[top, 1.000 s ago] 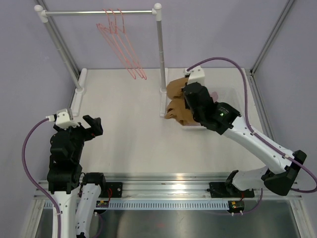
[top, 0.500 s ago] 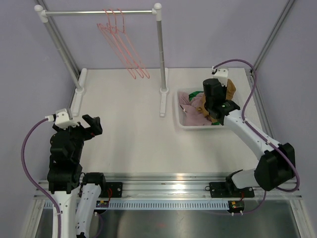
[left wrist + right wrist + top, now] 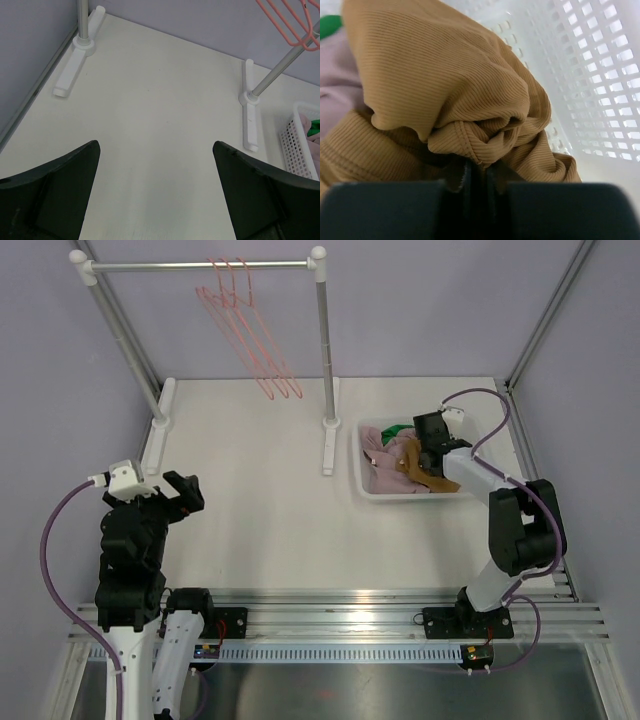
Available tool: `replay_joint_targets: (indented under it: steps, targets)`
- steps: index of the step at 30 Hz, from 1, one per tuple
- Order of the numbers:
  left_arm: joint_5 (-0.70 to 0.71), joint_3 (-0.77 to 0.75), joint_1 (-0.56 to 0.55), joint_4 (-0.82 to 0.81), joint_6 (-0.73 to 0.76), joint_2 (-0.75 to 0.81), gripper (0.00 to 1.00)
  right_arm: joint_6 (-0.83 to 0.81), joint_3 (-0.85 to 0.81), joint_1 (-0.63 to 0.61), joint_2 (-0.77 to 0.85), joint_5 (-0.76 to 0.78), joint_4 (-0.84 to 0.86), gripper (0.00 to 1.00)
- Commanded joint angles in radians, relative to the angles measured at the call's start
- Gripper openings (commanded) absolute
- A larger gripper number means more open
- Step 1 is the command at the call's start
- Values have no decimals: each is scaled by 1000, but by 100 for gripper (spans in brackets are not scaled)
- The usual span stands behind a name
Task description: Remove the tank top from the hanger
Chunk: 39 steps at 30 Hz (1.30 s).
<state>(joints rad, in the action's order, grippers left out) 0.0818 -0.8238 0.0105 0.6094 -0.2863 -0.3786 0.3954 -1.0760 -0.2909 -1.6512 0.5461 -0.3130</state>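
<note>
The brown ribbed tank top (image 3: 413, 468) (image 3: 445, 90) lies bunched in the white basket (image 3: 385, 497) on top of pink and green clothes. My right gripper (image 3: 427, 448) (image 3: 479, 172) sits low in the basket, shut on a fold of the tank top. Three pink hangers (image 3: 250, 335) (image 3: 295, 25) hang bare on the rack rail. My left gripper (image 3: 185, 495) (image 3: 155, 190) hovers over the table at the left, open, with nothing between its fingers.
The white rack has a top rail (image 3: 200, 265), a right post (image 3: 325, 340) beside the basket and a left foot (image 3: 75, 62). The perforated basket wall (image 3: 590, 75) is close to the right gripper. Purple walls enclose the table.
My right arm has carried the brown tank top from beside the rack post rightwards and down into the basket. The left arm has stayed put.
</note>
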Motion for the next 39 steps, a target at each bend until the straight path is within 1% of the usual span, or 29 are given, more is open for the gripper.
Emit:
replay_joint_targets:
  steps: [1,2,4,5,6,7,9,10,11,12,13,15,16,18,19,20,21,22,23,27,31,33,34,37,39]
  targets:
    - [76,-6,-3,-30,3,12,99,63,-45,36,-41,-104,-101,18]
    - [84,-6,-3,-31,1,12,99,63,-51,41,-38,-119,-109,36]
    - [85,-8,-3,-31,-1,15,99,66,-84,42,-15,-112,-150,62]
    - [90,-8,-4,-28,1,15,99,65,-94,41,-3,-98,-162,68]
    - [91,-8,-4,-27,-1,14,99,59,-107,41,28,-91,-173,71]
    - [98,-9,-3,-26,-1,12,99,54,-136,41,45,-83,-199,76]
    - [102,-11,-3,-23,-2,10,99,33,-174,42,88,-40,-231,79]
    - [105,-14,-3,-22,-2,4,99,22,-218,42,102,-25,-266,81]
    - [117,-18,-3,-16,-4,0,99,11,-242,42,114,9,-285,88]
    - [124,-34,-4,-4,-4,-12,99,-9,-265,42,135,30,-305,96]
    - [137,-41,-3,3,-7,-20,99,-26,-306,42,148,81,-340,99]
    - [153,-64,-3,32,-10,-51,99,-65,-344,42,180,135,-379,99]
    - [162,-92,-4,42,-8,-62,99,-78,-378,42,192,156,-424,100]
    - [167,-121,-4,85,-10,-100,99,-124,-404,39,243,143,-466,100]
    - [156,-152,-4,99,-10,-115,99,-131,-407,41,267,115,-480,99]
    - [148,-165,-3,114,-10,-127,99,-136,-404,41,325,39,-489,99]
    - [136,-185,-3,148,-10,-140,99,-142,-386,41,361,-6,-494,99]
    - [106,-222,-3,182,-1,-173,99,-141,-375,41,434,-85,-495,100]
    - [86,-242,-4,197,9,-186,99,-145,-365,41,470,-125,-498,100]
    - [-11,-320,-3,272,29,-233,99,-174,-325,41,625,-218,-535,99]
    - [-1,-385,-3,343,55,-230,99,-181,-341,39,715,-267,-635,99]
    - [22,-403,-4,385,53,-203,99,-188,-341,41,761,-322,-688,100]
    - [16,-402,-32,391,56,-186,99,-191,-340,41,778,-349,-705,99]
    - [25,-385,-44,406,53,-137,99,-210,-335,41,830,-336,-790,99]
    - [29,-368,-67,408,53,-105,99,-214,-316,39,878,-296,-825,100]
